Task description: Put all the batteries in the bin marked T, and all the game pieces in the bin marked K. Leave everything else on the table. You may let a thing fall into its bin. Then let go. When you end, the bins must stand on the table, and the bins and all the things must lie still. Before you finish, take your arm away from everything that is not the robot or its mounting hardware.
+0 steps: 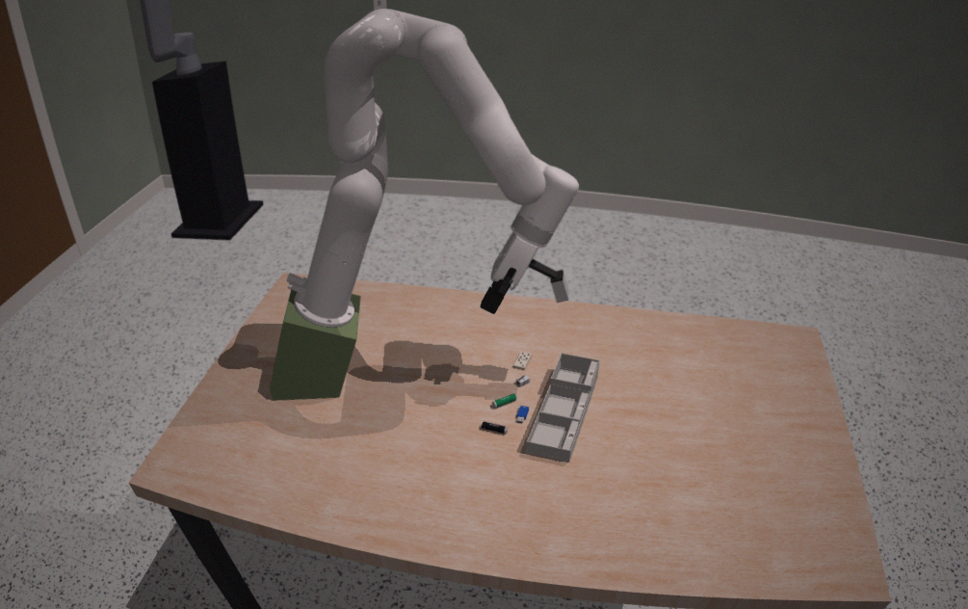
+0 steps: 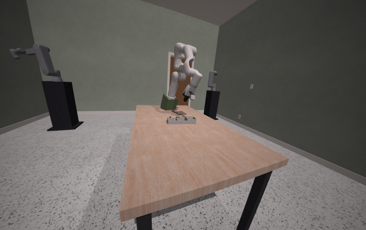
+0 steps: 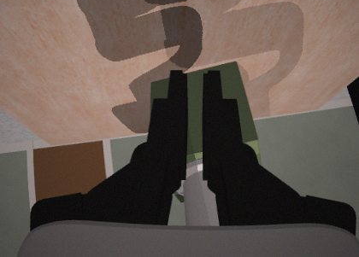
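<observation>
My gripper (image 1: 490, 301) (image 2: 186, 98) (image 3: 195, 94) is slightly open, holds nothing and hangs tilted in the air above the table (image 1: 699, 454) (image 2: 192, 157) (image 3: 51, 28), left of and behind the objects. In the top view, a white dotted game piece (image 1: 522, 359), a small silver battery (image 1: 522, 380), a green battery (image 1: 503, 401), a small blue object (image 1: 522, 412) and a black object (image 1: 492, 428) lie in a loose line left of a row of three grey bins (image 1: 548, 450) (image 2: 181, 121). I cannot read the bins' letters. The wrist view shows none of these objects.
The arm's green pedestal (image 1: 313, 355) (image 2: 168, 102) (image 3: 238, 93) stands on the table's back left part. Other arms on black stands (image 1: 199, 144) (image 2: 59, 105) are on the floor away from the table.
</observation>
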Tool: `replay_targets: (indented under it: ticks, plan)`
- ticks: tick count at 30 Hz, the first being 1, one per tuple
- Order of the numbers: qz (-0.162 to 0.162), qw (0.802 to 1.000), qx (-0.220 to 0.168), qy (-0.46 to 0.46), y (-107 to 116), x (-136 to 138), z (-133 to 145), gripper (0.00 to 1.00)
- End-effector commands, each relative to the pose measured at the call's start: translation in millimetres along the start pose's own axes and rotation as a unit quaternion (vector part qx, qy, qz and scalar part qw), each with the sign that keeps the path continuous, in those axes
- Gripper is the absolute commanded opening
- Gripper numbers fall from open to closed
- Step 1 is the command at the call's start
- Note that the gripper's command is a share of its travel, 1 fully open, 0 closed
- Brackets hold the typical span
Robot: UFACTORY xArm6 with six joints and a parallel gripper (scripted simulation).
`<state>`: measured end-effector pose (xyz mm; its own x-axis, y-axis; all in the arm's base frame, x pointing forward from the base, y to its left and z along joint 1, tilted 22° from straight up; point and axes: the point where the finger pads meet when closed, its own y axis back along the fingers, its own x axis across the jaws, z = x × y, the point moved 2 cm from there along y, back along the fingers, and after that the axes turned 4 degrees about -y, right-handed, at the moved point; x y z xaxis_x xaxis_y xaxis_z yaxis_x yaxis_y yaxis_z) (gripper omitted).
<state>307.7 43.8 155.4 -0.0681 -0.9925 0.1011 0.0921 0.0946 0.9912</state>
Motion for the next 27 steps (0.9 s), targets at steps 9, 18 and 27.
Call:
replay_targets:
  ticks: [9, 18, 27]
  plan:
    - [-0.105, 0.986, 0.132, -0.012, 19.6, 41.1, -20.0, 0.07]
    - [-0.115, 0.968, 0.219, -0.031, 33.2, 78.5, -27.5, 0.07]
    - [-0.115, 0.968, 0.219, -0.031, 33.2, 78.5, -27.5, 0.07]
